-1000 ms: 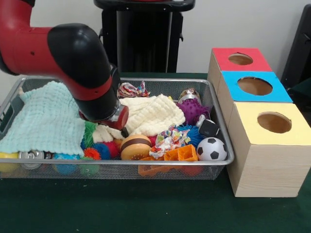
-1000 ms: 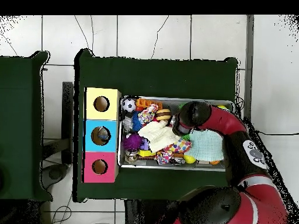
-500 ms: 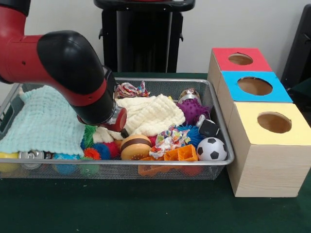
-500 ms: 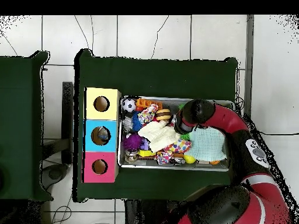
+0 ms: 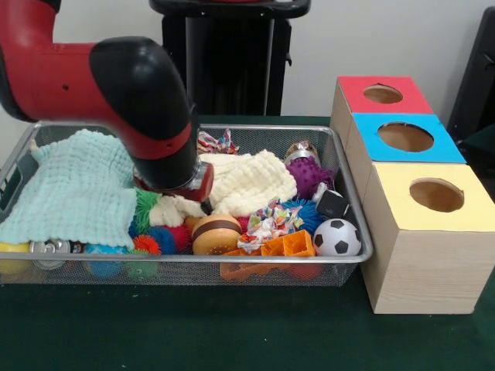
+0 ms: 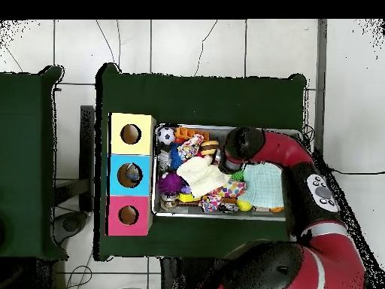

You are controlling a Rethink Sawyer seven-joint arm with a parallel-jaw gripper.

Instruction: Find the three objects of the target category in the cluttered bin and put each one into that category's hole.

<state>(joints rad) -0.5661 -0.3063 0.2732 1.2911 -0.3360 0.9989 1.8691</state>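
A wire bin [image 5: 354, 212] holds mixed toys. A mint cloth [image 5: 73, 189] lies at its left and a cream cloth [image 5: 247, 182] in the middle. Along the near side are a burger toy [image 5: 215, 234], a knotted rope toy [image 5: 267, 220], an orange toy [image 5: 290, 246] and a soccer ball [image 5: 337, 238]. A purple spiky ball [image 5: 309, 176] sits at the right. My gripper [image 5: 203, 204] reaches down at the cream cloth's left edge, just above the burger, mostly hidden by the wrist. Three boxes stand right of the bin, with holes in a red top [image 5: 383, 94], a blue top [image 5: 405, 137] and a yellow top [image 5: 436, 195].
Small spiky balls [image 5: 158, 236] and a can [image 5: 48, 247] lie under the mint cloth's near edge. A second rope toy [image 5: 216, 143] rests by the far rim. From overhead, the arm [image 6: 242, 143] covers the bin's [image 6: 225, 213] corner beside the burger toy [image 6: 210, 147].
The arm's wrist has swung to the right in the front view and the gripper sits a little closer to the burger toy. The toys have not visibly moved.
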